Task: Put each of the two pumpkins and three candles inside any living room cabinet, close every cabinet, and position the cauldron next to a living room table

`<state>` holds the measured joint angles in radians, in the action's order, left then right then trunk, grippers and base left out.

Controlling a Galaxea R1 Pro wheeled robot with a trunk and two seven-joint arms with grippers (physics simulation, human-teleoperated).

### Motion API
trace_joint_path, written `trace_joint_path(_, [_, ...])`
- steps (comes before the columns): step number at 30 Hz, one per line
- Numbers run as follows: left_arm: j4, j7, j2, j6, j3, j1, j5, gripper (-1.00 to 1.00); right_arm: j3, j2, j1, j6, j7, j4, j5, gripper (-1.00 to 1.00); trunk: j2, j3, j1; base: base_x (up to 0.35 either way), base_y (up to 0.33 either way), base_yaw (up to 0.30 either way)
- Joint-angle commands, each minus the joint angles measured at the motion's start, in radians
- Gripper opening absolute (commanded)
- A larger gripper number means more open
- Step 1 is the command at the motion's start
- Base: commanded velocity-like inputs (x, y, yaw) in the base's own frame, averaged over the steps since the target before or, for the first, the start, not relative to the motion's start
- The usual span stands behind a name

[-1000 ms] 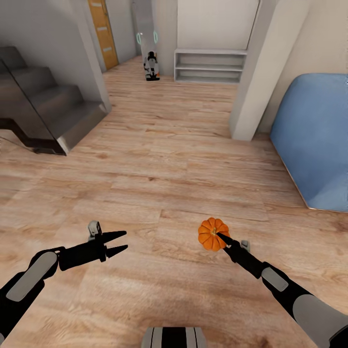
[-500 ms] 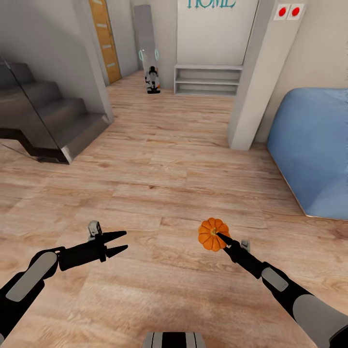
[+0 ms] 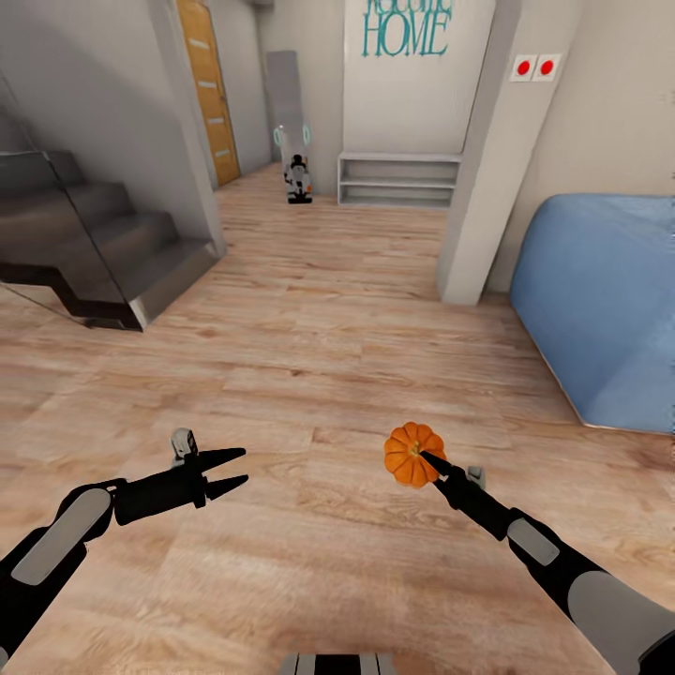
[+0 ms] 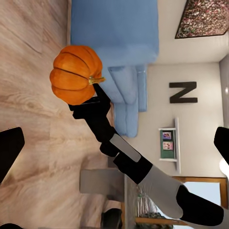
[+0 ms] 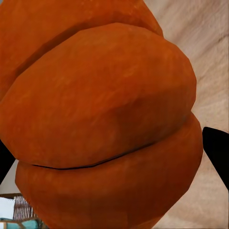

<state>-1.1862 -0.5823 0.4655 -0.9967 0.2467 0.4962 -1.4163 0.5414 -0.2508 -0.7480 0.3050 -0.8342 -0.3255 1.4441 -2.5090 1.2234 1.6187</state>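
Teal lettering [image 3: 406, 34] on the far wall reads "HOME", with a partly cut-off word above it; in the left wrist view a dark "N" [image 4: 182, 92] hangs on another wall. Right gripper [image 3: 424, 461] is clamped on an orange pumpkin [image 3: 410, 453] above the wood floor [image 3: 309, 347]. Left gripper [image 3: 234, 469] hangs parted, holding nothing.

Bright, even, soft light; faint shadows on wood floor [image 3: 309, 375]; renders slightly soft, no glare.

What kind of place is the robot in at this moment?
Probably the open hall of a home: wood floor, a staircase, a blue sofa and a "HOME" wall sign.
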Motion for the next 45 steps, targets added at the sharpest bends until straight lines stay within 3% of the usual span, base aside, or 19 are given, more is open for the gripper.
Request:
trace_joint_path(1, [0.001,-0.005,0.001,-0.002,0.002,0.001,0.002,1.00,0.004,-0.001,-0.001,0.008,0.000,0.000,0.010,-1.00,0.000,-0.003,-0.001,-0.285,0.000,0.000])
trace_joint_path(10, [0.000,-0.005,0.001,-0.001,0.002,0.001,0.002,1.00,0.005,-0.001,-0.001,0.008,0.001,0.000,0.010,-1.00,0.002,-0.044,-0.005,-0.246,0.000,0.081])
trace_joint_path(23, [0.000,-0.005,0.001,-0.001,0.002,0.001,0.002,1.00,0.004,0.000,-0.001,0.008,0.001,0.001,0.010,-1.00,0.005,-0.100,-0.011,-0.015,0.000,0.067])
trace_joint_path(30, [0.005,-0.005,0.001,-0.001,0.001,-0.010,0.002,1.00,0.004,0.000,-0.001,0.008,0.002,0.002,0.010,-1.00,0.005,-0.101,-0.011,0.000,0.000,0.074])
trace_joint_path(45, [0.011,-0.004,0.001,0.000,0.000,-0.018,0.003,1.00,0.005,0.004,-0.001,0.008,0.015,0.002,0.010,-1.00,0.005,-0.107,-0.011,-0.053,0.000,0.250])
